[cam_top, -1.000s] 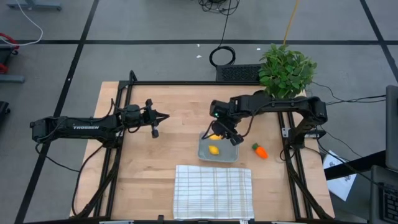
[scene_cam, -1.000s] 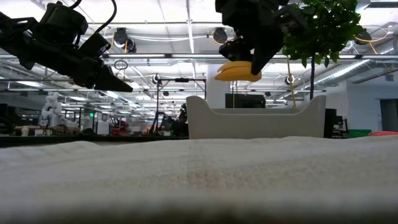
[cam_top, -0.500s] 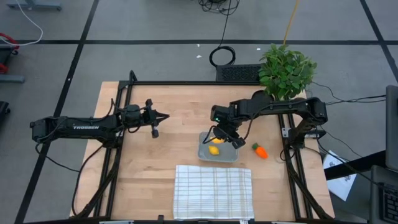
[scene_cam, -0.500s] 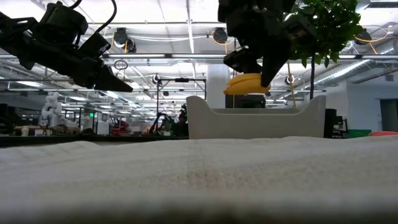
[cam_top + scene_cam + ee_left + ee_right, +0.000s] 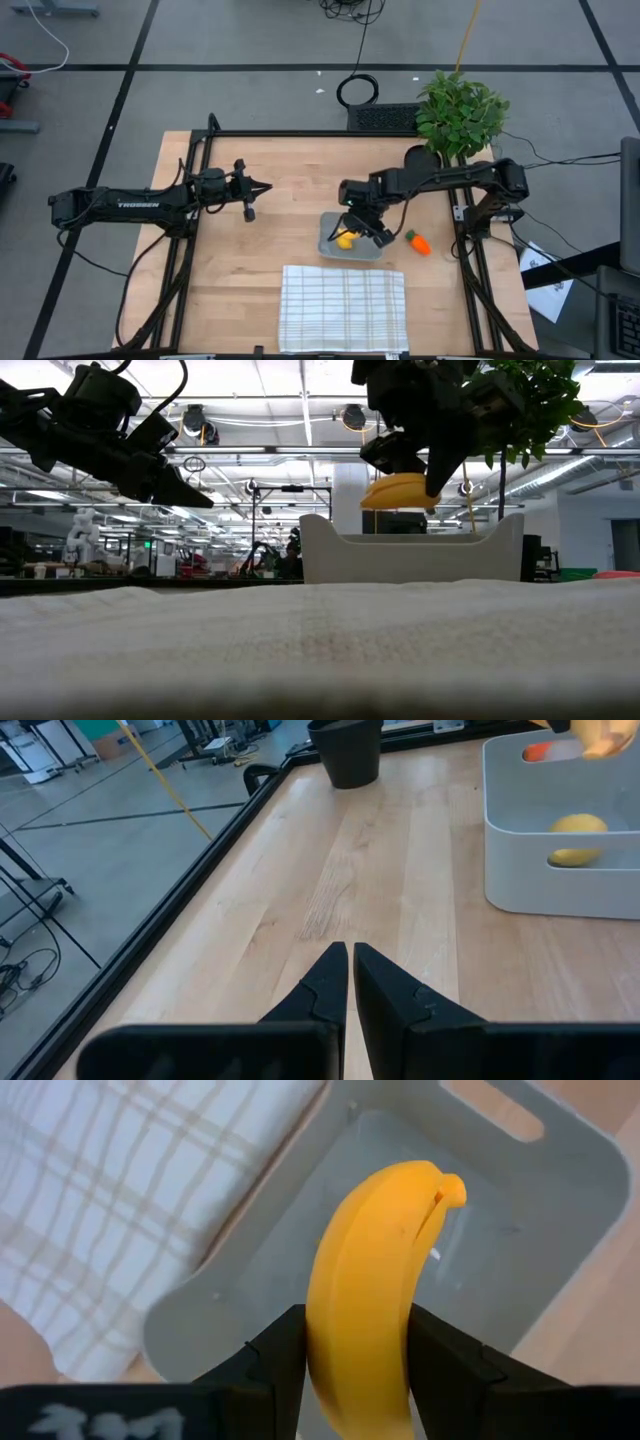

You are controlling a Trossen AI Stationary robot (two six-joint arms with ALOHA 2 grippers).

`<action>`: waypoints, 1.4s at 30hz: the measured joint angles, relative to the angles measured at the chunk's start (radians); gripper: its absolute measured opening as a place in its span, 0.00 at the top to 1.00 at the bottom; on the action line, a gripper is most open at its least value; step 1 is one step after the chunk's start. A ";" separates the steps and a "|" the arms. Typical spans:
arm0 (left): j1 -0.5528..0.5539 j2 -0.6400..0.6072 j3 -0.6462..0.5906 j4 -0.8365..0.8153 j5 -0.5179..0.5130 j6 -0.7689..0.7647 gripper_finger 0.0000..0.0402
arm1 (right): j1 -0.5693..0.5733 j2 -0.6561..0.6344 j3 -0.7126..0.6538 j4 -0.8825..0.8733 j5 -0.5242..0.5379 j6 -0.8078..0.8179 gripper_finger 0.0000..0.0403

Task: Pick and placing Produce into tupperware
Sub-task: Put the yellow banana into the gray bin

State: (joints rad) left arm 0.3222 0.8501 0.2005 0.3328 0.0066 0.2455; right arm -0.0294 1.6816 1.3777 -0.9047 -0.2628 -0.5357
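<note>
My right gripper (image 5: 354, 230) is shut on the curved yellow banana (image 5: 372, 1270) and holds it just above the square grey tupperware (image 5: 350, 240). The banana (image 5: 400, 492) hangs over the tupperware's middle. A small yellow lemon-like lump (image 5: 578, 826) lies on the tupperware's floor. The orange carrot (image 5: 418, 241) with a green top lies on the table right of the tupperware. My left gripper (image 5: 350, 965) is shut, holds nothing and hovers over the table's left half (image 5: 262, 187). My right gripper pinches the banana's two long sides (image 5: 325, 1342) between its two fingers (image 5: 272, 1355), near one end. The fingers slant down from above and lie across the banana. The banana is lifted clear, roughly level, over the tupperware's inside (image 5: 500, 1250).
A white checked cloth (image 5: 343, 308) lies at the near edge, just in front of the tupperware. A leafy green potted plant (image 5: 460, 112) in a black pot (image 5: 347, 750) stands at the far right corner. Bare wood lies between the two arms.
My right gripper has carried the banana down and toward the table's near edge, from the tupperware's far rim to over its middle. It has stayed shut on the banana, which has kept level. The left arm has kept still.
</note>
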 joint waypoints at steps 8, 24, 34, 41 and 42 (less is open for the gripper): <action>0.000 0.000 0.000 0.000 0.000 0.000 0.94 | 0.038 -0.006 -0.010 -0.002 0.061 0.001 0.66; 0.000 0.000 0.000 0.000 0.000 -0.012 0.94 | 0.102 -0.006 -0.149 0.167 0.054 0.053 0.66; 0.000 0.000 0.000 0.000 0.001 0.000 0.94 | 0.126 -0.006 -0.198 0.236 0.133 0.051 0.66; 0.000 0.000 0.000 0.000 0.001 0.000 0.94 | 0.137 -0.006 -0.199 0.236 0.163 0.052 0.66; 0.000 0.000 0.000 0.000 0.001 0.000 0.94 | 0.138 -0.006 -0.199 0.236 0.163 0.052 0.66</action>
State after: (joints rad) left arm 0.3221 0.8499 0.2005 0.3325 0.0074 0.2459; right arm 0.1087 1.6760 1.1790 -0.6685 -0.0998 -0.4835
